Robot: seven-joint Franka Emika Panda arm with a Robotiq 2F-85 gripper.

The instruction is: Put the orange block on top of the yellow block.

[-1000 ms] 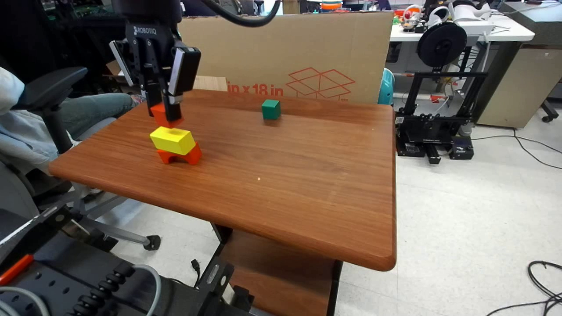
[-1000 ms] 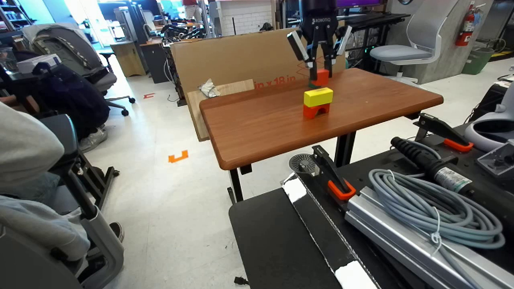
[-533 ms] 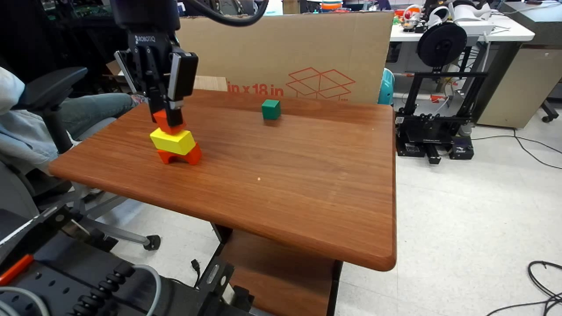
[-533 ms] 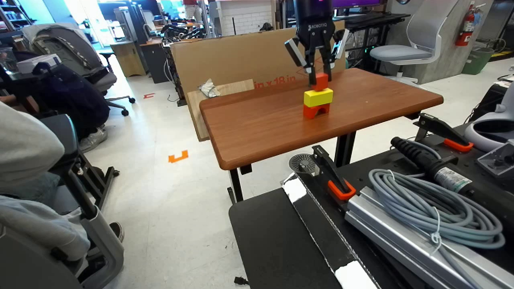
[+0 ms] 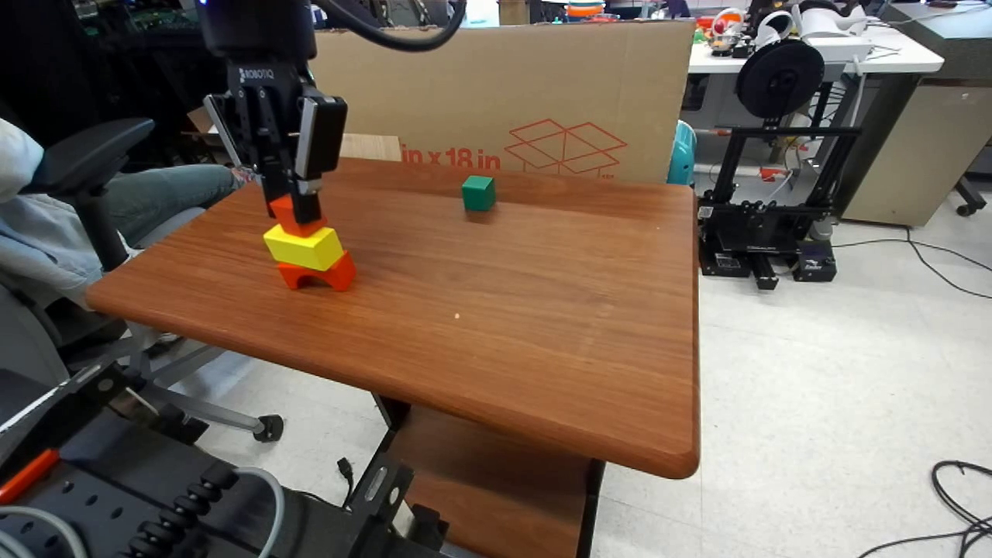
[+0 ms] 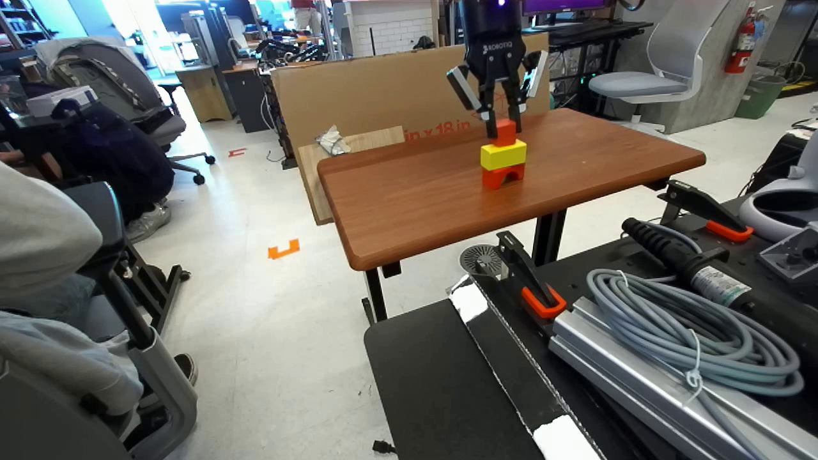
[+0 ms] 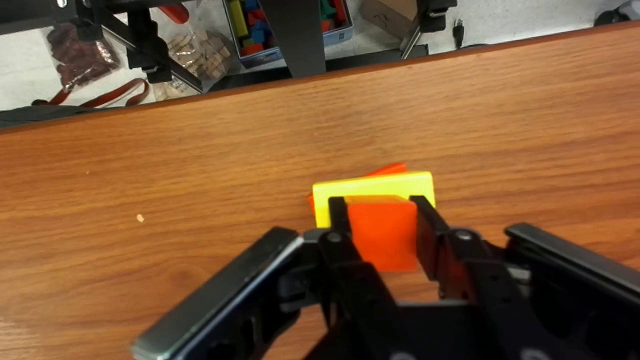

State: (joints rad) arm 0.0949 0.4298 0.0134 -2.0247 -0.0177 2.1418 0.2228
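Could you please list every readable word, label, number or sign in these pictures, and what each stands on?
"ROBOTIQ" on the Robotiq gripper, in both exterior views.
"in x 18 in" on the large cardboard sheet, in both exterior views.
Too small or blurred to read: labels on the 3D printer, fire extinguisher, black cylindrical device and block-filled box, plus the mark on the small cardboard box.

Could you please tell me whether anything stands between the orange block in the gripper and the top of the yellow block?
Nothing visible does: the gripper holds the orange block, which in both exterior views appears to touch the top of the yellow block, with no object between.
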